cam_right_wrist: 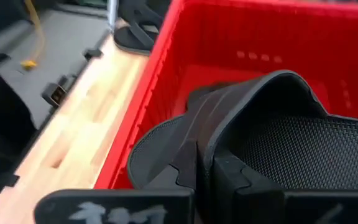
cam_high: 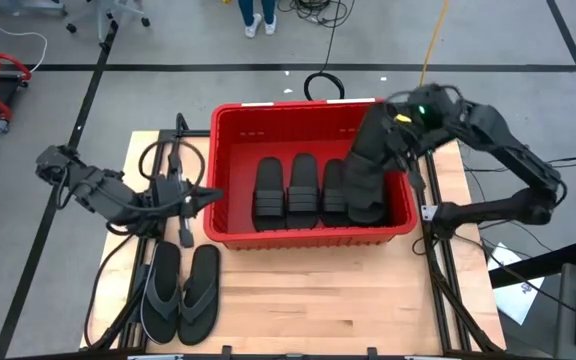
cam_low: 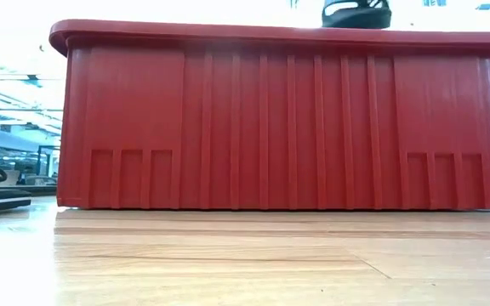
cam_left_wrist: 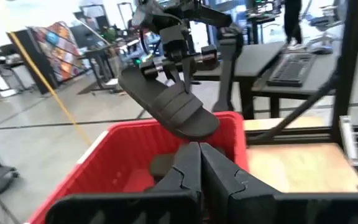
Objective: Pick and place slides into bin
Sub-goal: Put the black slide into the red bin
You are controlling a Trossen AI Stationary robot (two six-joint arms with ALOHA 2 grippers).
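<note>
The red bin (cam_high: 230,120) stands mid-table, and three black slides (cam_high: 302,190) lie side by side on its floor. My right gripper (cam_high: 386,148) is shut on a fourth black slide (cam_high: 368,185), held over the bin's right part. This slide also shows in the left wrist view (cam_left_wrist: 173,109) and above the rim in the low view (cam_low: 356,13). My left gripper (cam_left_wrist: 199,165) is shut and empty beside the bin's left wall (cam_high: 214,195). Two thin flip-flops (cam_high: 180,292) lie flat on the table at the near left. My right gripper pinches the slide at the side of its broad strap (cam_right_wrist: 211,140). One finger (cam_right_wrist: 232,177) lies inside on the footbed under the strap and the other outside against the strap. The fingers come from above. The slide hangs tilted below them, lifted clear above the bin's floor.
Cables (cam_high: 158,165) and the black frame rails (cam_high: 438,270) run along both sides of the table. Bare wood (cam_high: 318,290) lies in front of the bin. A person's feet (cam_high: 258,22) show on the floor beyond the far edge.
</note>
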